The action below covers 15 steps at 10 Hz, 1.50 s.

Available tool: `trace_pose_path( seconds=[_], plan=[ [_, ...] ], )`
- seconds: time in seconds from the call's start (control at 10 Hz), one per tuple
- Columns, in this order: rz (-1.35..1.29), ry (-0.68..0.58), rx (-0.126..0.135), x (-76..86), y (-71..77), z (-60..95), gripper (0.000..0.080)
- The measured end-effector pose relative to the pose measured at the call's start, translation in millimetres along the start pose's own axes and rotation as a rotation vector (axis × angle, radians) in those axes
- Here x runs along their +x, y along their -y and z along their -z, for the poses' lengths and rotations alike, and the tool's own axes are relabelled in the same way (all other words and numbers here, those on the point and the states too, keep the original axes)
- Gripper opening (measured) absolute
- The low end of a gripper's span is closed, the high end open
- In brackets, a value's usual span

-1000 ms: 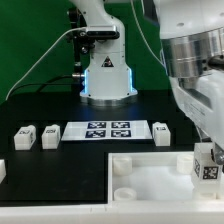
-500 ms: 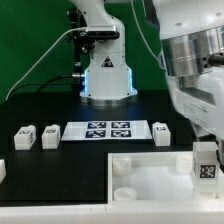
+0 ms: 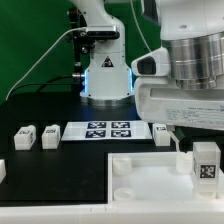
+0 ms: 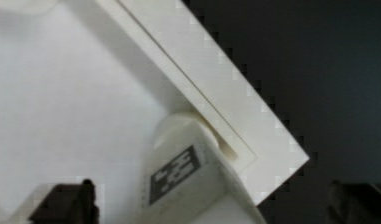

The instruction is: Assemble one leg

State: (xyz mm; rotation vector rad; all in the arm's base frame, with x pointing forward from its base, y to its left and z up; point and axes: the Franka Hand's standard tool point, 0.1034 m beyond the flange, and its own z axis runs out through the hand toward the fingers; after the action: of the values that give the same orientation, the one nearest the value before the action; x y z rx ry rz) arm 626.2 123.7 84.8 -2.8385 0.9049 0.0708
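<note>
A leg (image 3: 206,162), a small white block with a black-and-white tag, stands upright at the near right corner of the large white tray-like piece (image 3: 150,185). My gripper (image 3: 188,138) hangs just above it and is open, holding nothing. In the wrist view the leg (image 4: 183,168) lies against the tray's raised rim (image 4: 205,80), and my gripper (image 4: 208,205) is over it with the two dark fingertips (image 4: 62,205) wide apart on either side, not touching it.
Three more legs (image 3: 25,135) (image 3: 49,138) (image 3: 162,132) lie on the black table beside the marker board (image 3: 105,131). Another white part shows at the exterior view's left edge (image 3: 2,170). The arm's base (image 3: 108,75) stands behind.
My hand has opened its fingers. The leg stays upright at the tray's corner, free of the fingers.
</note>
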Motion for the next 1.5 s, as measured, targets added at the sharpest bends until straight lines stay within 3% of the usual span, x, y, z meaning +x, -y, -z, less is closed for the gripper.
trace_pose_path(
  seconds=[0.1, 0.2, 0.4, 0.5, 0.7, 0.9, 1.2, 1.5],
  plan=[
    [0.154, -0.01, -0.017, 1.2, -0.9, -0.4, 0.0649],
    [0.343, -0.03, -0.061, 2.9, -1.4, -2.9, 0.0649],
    [0.396, -0.039, -0.061, 4.1, -0.1, -5.1, 0.0649],
    [0.397, -0.039, -0.061, 4.3, -0.3, -5.2, 0.0562],
    [0.257, -0.039, -0.053, 3.6, 0.2, -5.4, 0.03],
    [0.131, -0.042, -0.052, 4.4, -1.0, -5.9, 0.03],
    [-0.319, -0.041, -0.014, 4.5, -0.7, -7.6, 0.0299],
    [-0.832, -0.041, 0.101, 1.6, 1.7, -10.1, 0.0298]
  ],
)
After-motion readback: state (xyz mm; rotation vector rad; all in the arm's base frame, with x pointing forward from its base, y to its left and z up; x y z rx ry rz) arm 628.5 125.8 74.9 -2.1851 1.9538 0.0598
